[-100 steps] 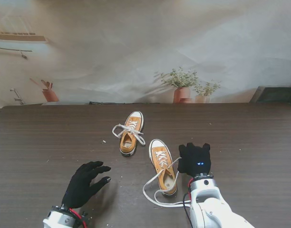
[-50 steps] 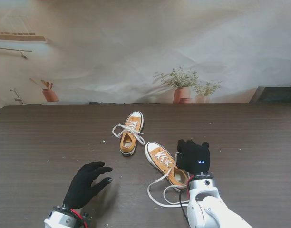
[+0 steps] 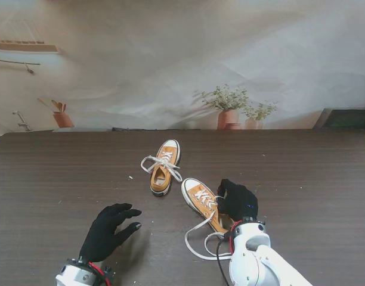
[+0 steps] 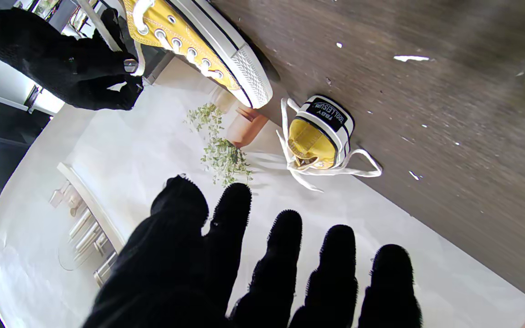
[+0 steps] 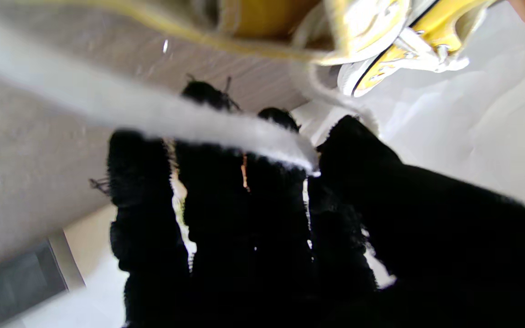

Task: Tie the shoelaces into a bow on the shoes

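Two yellow canvas shoes lie on the dark wooden table (image 3: 57,173). The far shoe (image 3: 163,167) has its white laces tied in a bow. The near shoe (image 3: 200,199) lies at an angle, its toe pointing far left. My right hand (image 3: 237,201) covers its heel end, fingers curled. In the right wrist view a white lace (image 5: 176,114) runs into the pinch between thumb and fingers of that hand (image 5: 267,228). More of the lace (image 3: 197,237) loops on the table nearer to me. My left hand (image 3: 107,230) rests apart at the left, open, fingers spread.
Small white crumbs (image 4: 410,58) dot the table. Potted plants (image 3: 229,107) and a pale backdrop stand beyond the far edge. A dark box (image 3: 346,119) sits at the far right corner.
The near shoe has swung round, its toe to the left and its heel toward my right hand. That hand has shifted left onto the heel and curled. The left hand has stayed still.
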Controlling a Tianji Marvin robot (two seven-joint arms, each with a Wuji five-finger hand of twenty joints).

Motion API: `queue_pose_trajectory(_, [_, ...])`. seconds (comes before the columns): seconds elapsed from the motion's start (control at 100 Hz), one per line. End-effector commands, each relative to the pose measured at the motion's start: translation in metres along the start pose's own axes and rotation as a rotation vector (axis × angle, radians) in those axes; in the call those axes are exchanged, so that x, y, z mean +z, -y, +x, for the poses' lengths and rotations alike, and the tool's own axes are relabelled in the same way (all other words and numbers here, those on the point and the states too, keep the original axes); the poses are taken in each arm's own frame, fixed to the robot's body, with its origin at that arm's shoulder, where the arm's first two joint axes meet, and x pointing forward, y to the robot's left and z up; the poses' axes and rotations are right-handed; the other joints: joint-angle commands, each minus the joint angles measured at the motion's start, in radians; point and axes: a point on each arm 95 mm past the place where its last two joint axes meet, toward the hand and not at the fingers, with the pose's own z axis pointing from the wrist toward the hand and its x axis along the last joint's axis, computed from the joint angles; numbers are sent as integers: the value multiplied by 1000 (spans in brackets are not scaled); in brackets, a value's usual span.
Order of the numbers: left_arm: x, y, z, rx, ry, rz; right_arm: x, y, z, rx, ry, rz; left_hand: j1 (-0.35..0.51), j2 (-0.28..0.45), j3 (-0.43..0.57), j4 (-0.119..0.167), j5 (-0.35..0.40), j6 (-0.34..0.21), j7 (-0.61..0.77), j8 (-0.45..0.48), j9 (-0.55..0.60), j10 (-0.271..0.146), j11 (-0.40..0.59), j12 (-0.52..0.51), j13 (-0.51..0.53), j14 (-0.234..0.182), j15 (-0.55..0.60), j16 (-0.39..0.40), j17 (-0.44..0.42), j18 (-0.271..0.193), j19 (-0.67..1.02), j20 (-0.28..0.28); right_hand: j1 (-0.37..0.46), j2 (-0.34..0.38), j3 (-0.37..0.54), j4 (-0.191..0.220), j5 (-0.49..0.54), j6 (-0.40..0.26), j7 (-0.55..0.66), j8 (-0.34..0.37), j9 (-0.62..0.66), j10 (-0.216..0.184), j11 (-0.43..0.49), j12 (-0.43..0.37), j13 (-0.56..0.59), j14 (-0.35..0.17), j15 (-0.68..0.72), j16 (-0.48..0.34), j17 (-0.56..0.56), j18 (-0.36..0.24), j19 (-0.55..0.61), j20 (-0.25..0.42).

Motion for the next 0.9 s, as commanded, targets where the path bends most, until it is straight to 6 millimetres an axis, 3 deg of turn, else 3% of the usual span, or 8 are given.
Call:
queue_pose_trajectory(0.0, [0, 0, 4, -6, -9, -10, -3, 1, 4, 38, 6, 21, 27, 38, -30, -17, 24, 5, 1, 13, 3, 16, -2, 13, 12, 0, 11, 9, 9, 10, -5, -13, 86, 33, 0, 26, -30, -24, 72, 27, 0, 19, 61, 40, 37, -21, 91, 41, 43, -20, 38, 5])
queue_pose_trajectory(0.17, [0, 0, 5, -11, -11, -12, -5, -1, 7, 222, 69, 69, 24, 40, -33, -18, 26, 5, 0, 13, 6, 16, -2, 14, 12, 0, 12, 9, 11, 10, -5, -14, 110, 33, -11, 35, -32, 0, 78, 18, -10, 46, 101, 95, 38, -52, 302, 125, 190, -31, 145, 15])
queue_pose_trajectory(0.37, [1, -1, 5, -15, -13, -16, -7, -5, 9, 351, 112, 116, 22, 43, -35, -18, 27, 6, -1, 13, 6, 18, -1, 14, 15, 1, 14, 10, 15, 10, -5, -16, 108, 25, -9, 36, -29, -4, 79, 10, -7, 52, 117, 121, 42, -168, 594, 260, 277, -41, 422, 147])
queue_pose_trajectory(0.45, [1, -2, 5, -18, -15, -17, -8, -7, 10, 388, 121, 137, 22, 42, -35, -18, 29, 7, -1, 13, 7, 17, -1, 14, 15, 0, 15, 10, 16, 10, -5, -17, 102, 21, -7, 35, -23, -15, 76, 4, 0, 50, 117, 123, 43, -236, 721, 330, 312, -63, 568, 255])
queue_pose_trajectory(0.49, [1, -2, 5, -18, -16, -17, -8, -8, 11, 415, 128, 147, 22, 43, -36, -18, 29, 7, -2, 13, 8, 18, 0, 14, 18, 2, 16, 10, 18, 10, -5, -17, 106, 16, -5, 36, -19, -6, 75, -2, 6, 59, 121, 130, 44, -259, 790, 379, 334, -81, 658, 367])
queue_pose_trajectory(0.63, [1, -2, 6, -20, -18, -15, -13, -15, 16, 442, 122, 201, 22, 43, -36, -18, 31, 7, -2, 13, 10, 19, 1, 15, 20, 2, 18, 10, 21, 12, -4, -19, 104, 31, -27, 40, -17, -11, 71, -4, 16, 50, 136, 180, 40, -208, 871, 450, 363, -114, 871, 549])
queue_pose_trajectory(0.77, [1, -2, 6, -20, -20, -14, -13, -15, 18, 419, 90, 175, 17, 47, -38, -20, 32, 7, -2, 13, 9, 18, 1, 15, 20, 2, 19, 10, 21, 12, -5, -20, 97, 49, -45, 40, -19, -31, 61, -3, 8, 32, 144, 208, 43, -207, 809, 411, 350, -75, 752, 518])
queue_pose_trajectory(0.89, [1, -2, 6, -22, -20, -10, -12, -12, 10, 193, 18, 78, 10, 53, -41, -21, 33, 7, -2, 13, 10, 19, 0, 14, 19, 4, 19, 10, 20, 13, -5, -21, 67, 83, -66, 35, -29, -83, 45, 28, -2, -26, 112, 205, 40, -100, 571, 270, 302, 91, 473, 372])
